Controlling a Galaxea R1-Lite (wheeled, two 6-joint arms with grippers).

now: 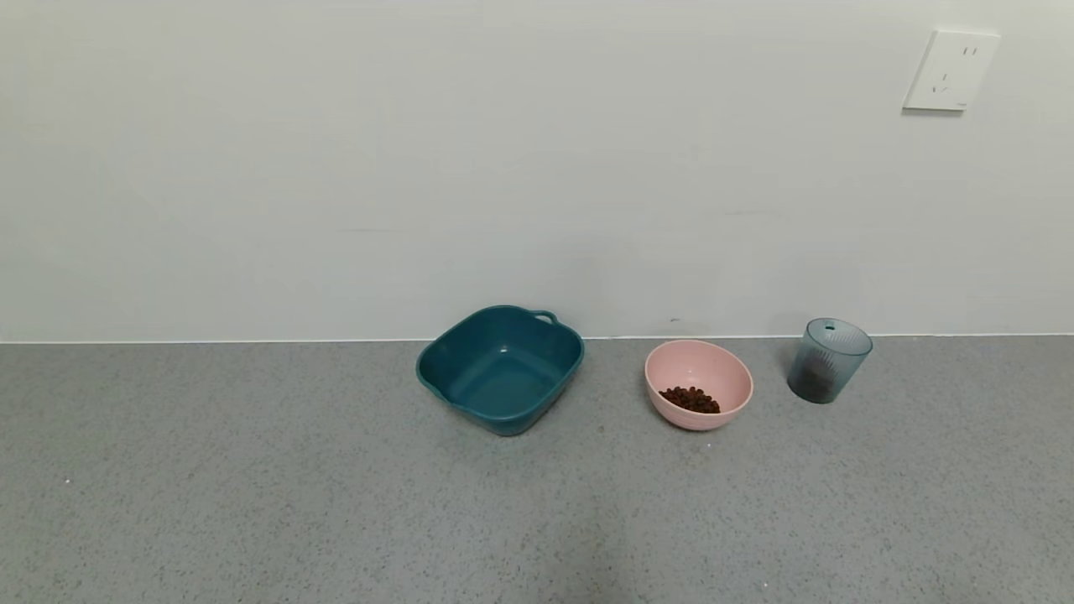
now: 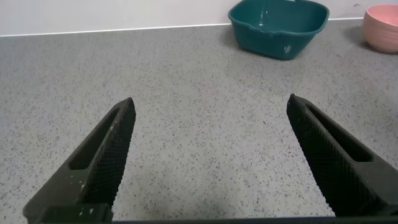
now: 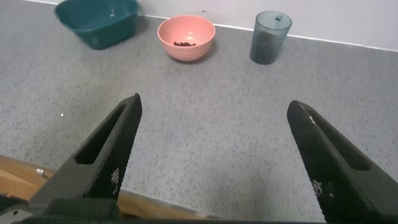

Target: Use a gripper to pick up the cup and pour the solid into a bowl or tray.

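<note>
Up in the head view, the grey tabletop [image 1: 252,486] runs to a white wall. Three things stand in a row near the far edge. The green basin [image 1: 501,367] is about in the middle of that edge. The pink bowl [image 1: 698,384] sits just to its right, apart from it. Small brown pellets [image 1: 690,399] lie in the bottom of the pink bowl. The blue cup [image 1: 827,360] stands upright to the right of the bowl, near it but not touching, toward the far right corner. Something dark shows through its ribbed side, but what it is cannot be told. A white socket [image 1: 951,70] is on the wall above the cup. No arm shows in this view.

Next, the left wrist view shows the left pincer [image 2: 211,162] high over bare tabletop, spread wide and holding nothing. The green basin [image 2: 278,26] and an edge of the pink bowl [image 2: 382,27] are far off by the wall.

Last, the right wrist view shows the right pincer [image 3: 214,155] spread wide too, with nothing in it, above the near edge of the tabletop. Well ahead of it stand the green basin [image 3: 98,20], the pink bowl [image 3: 186,37] with its pellets [image 3: 183,43], and the cup [image 3: 270,37].
</note>
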